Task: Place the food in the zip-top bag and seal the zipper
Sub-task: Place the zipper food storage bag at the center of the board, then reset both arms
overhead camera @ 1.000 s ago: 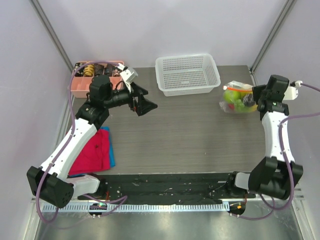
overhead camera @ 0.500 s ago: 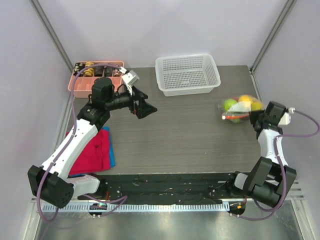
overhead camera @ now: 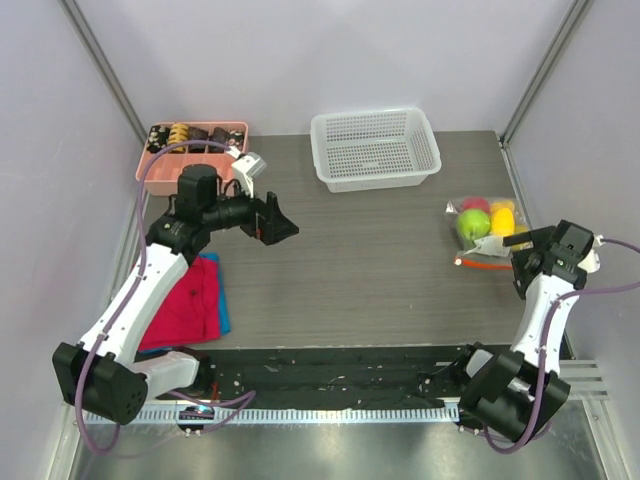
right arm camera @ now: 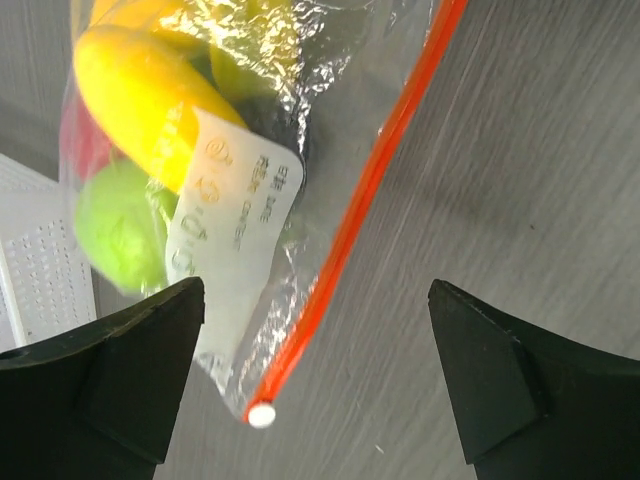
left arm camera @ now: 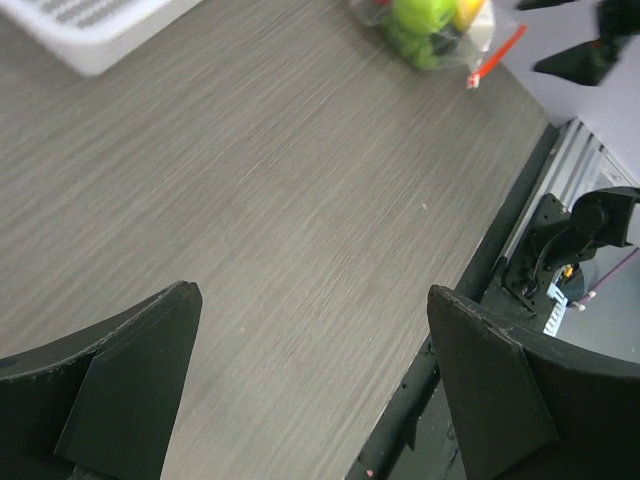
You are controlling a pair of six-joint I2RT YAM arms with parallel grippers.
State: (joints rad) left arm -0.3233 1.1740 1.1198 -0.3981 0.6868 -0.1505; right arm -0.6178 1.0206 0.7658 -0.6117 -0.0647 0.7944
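Note:
The zip-top bag (overhead camera: 483, 226) lies on the table at the right, with the food inside: a green apple (overhead camera: 470, 224), a yellow lemon (overhead camera: 502, 216) and a red apple (overhead camera: 477, 205). Its zipper (overhead camera: 485, 263) runs along the near side as one orange-red line. My right gripper (overhead camera: 522, 262) stands open just beside the zipper, apart from the bag. In the right wrist view the zipper (right arm camera: 370, 190) crosses between the open fingers of my right gripper (right arm camera: 312, 300), and the lemon (right arm camera: 140, 90) and green apple (right arm camera: 115, 225) show through the plastic. My left gripper (overhead camera: 283, 222) hangs open and empty over the table's left-middle.
A white basket (overhead camera: 375, 150) stands at the back centre. A pink tray (overhead camera: 190, 150) of brown and black pieces sits at the back left. A red cloth (overhead camera: 185, 305) lies under the left arm. The right wall is close behind the right wrist.
The right gripper has opened and let go of the bag, which came down nearer and now rests on the table. The left gripper drew back slightly to the left.

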